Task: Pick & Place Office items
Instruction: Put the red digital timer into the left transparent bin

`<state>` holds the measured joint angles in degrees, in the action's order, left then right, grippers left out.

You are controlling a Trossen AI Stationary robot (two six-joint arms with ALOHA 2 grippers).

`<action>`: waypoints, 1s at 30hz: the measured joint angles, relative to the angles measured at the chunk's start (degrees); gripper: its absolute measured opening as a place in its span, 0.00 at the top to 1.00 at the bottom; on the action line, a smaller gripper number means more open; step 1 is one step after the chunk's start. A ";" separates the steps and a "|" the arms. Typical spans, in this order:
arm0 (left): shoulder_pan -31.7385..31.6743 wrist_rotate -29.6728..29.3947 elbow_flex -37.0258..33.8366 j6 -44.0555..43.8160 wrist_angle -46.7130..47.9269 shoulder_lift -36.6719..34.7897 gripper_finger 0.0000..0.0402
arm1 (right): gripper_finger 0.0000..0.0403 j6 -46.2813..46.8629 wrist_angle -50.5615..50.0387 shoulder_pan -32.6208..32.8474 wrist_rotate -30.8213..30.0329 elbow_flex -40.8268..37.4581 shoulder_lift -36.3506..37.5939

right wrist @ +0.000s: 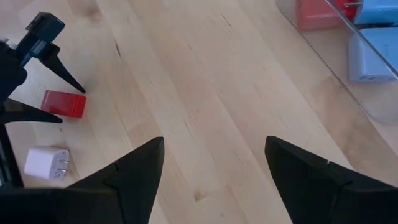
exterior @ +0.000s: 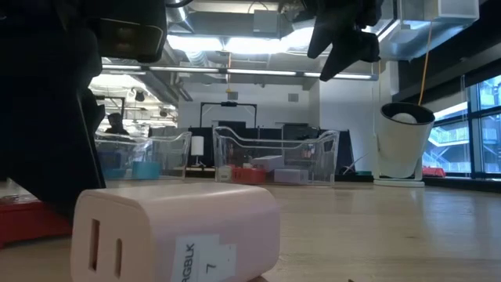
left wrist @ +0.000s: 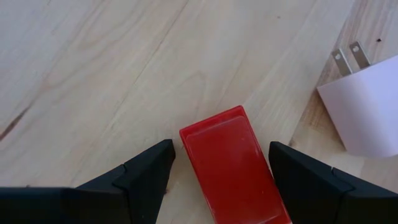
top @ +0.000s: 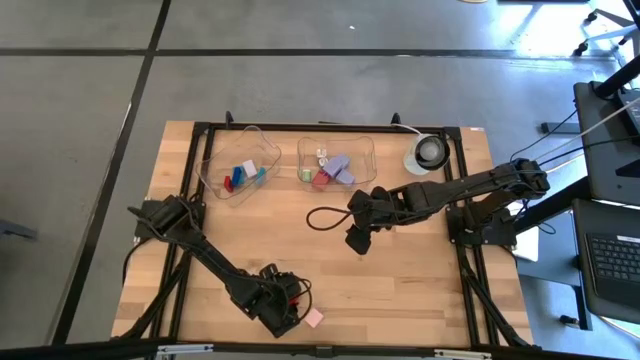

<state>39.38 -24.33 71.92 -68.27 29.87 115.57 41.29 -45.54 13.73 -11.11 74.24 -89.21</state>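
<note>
Left gripper [left wrist: 217, 171] straddling red block [left wrist: 233, 165], fingers spread, not yet pinching; risking nudging it askew while closing off-centre.

Two clear trays [top: 240, 160] [top: 336, 150], round white object [top: 428, 153], wooden table [top: 400, 280].

Glossy red plastic block [left wrist: 233, 168] on smooth pale wood table [left wrist: 112, 74].

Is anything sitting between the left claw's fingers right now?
Yes. The left wrist view shows the red block lying on the table between the open left claw fingers, with a gap either side. The pink block lies outside them.
</note>
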 joint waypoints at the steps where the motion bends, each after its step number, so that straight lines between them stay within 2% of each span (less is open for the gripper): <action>1: -0.02 -0.01 -0.02 0.00 0.02 0.02 0.34 | 0.30 -0.21 0.04 -0.01 0.00 0.00 0.00; 9: -0.05 0.03 -0.07 0.00 -0.02 0.06 0.34 | 0.30 -5.92 1.16 -0.24 0.04 0.00 0.00; 19: -0.09 -0.28 -0.13 -0.02 -0.02 0.11 0.35 | 0.30 -5.97 3.19 -0.67 0.15 0.02 -0.02; 23: -0.09 -1.06 0.01 -0.06 0.18 0.15 0.42 | 0.30 -6.03 3.19 -0.67 -0.04 0.00 -0.02; 30: -0.10 -1.50 1.10 -0.04 0.96 0.27 0.61 | 0.30 -7.29 3.26 -0.67 -0.05 0.00 -0.02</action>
<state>39.28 -25.82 73.02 -68.31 30.83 115.84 34.00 -42.28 13.06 -11.16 74.24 -89.23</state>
